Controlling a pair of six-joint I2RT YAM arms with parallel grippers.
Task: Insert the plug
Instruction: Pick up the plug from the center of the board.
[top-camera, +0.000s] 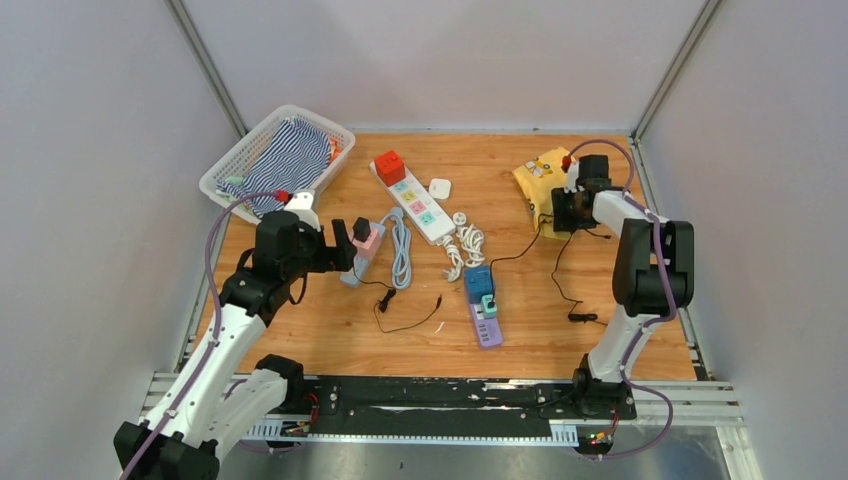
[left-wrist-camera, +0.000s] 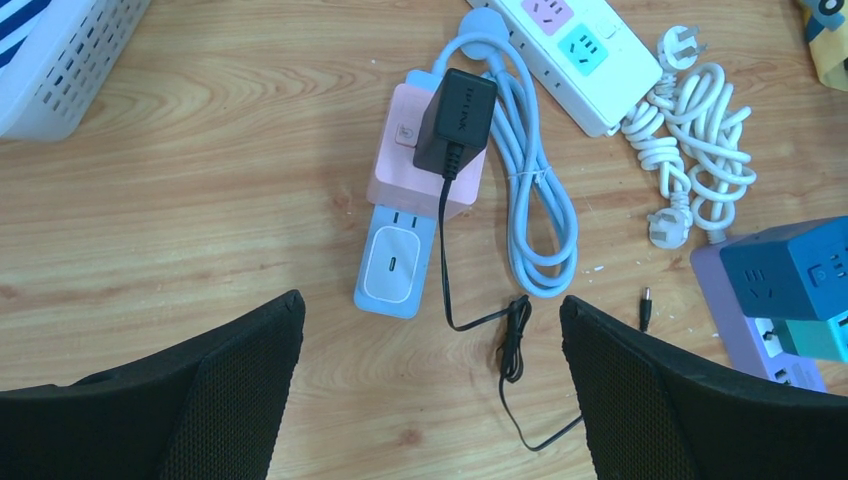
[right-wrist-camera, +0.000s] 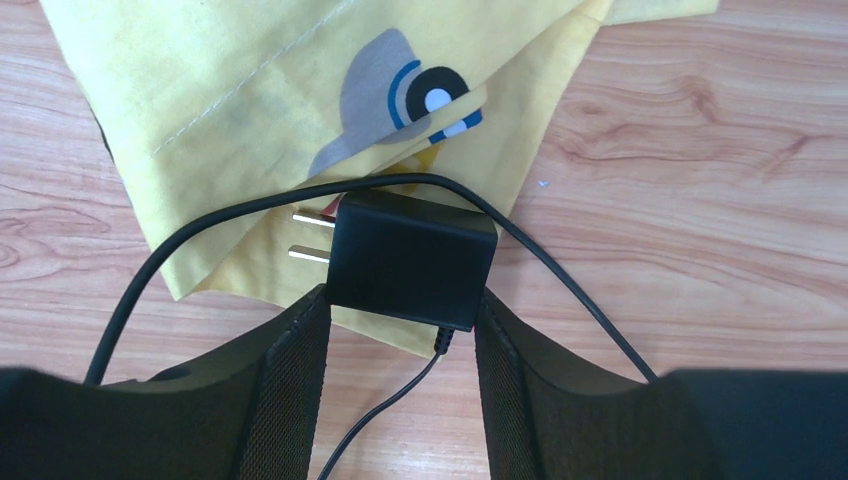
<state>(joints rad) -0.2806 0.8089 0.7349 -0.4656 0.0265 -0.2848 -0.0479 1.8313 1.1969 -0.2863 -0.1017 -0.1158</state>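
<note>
Right hand (right-wrist-camera: 400, 300) at far right of bench (top-camera: 300, 340), clamped on the flanks of the black adapter plug (right-wrist-camera: 410, 260). Its two flat prongs (right-wrist-camera: 310, 237) stick out sideways over the yellow cloth (right-wrist-camera: 250, 80), and another cord arches over the body. Cannot tell whether the plug is lifted clear of the cloth.

Left hand (left-wrist-camera: 430, 302) wide, holding nothing, above the pink strip (left-wrist-camera: 395, 175), which carries another black adapter (left-wrist-camera: 455, 120).

Judgement: step in hand is carrying the plug to a free socket; the white strip (top-camera: 415, 200), centre far, looks nearest. Turn the prongs downward, keep the cord off them, and square them to the slots before pressing. The left hand could brace the strip.

Only the right wrist view shows prongs and grip. Only the top view shows the route and the strips together.
</note>
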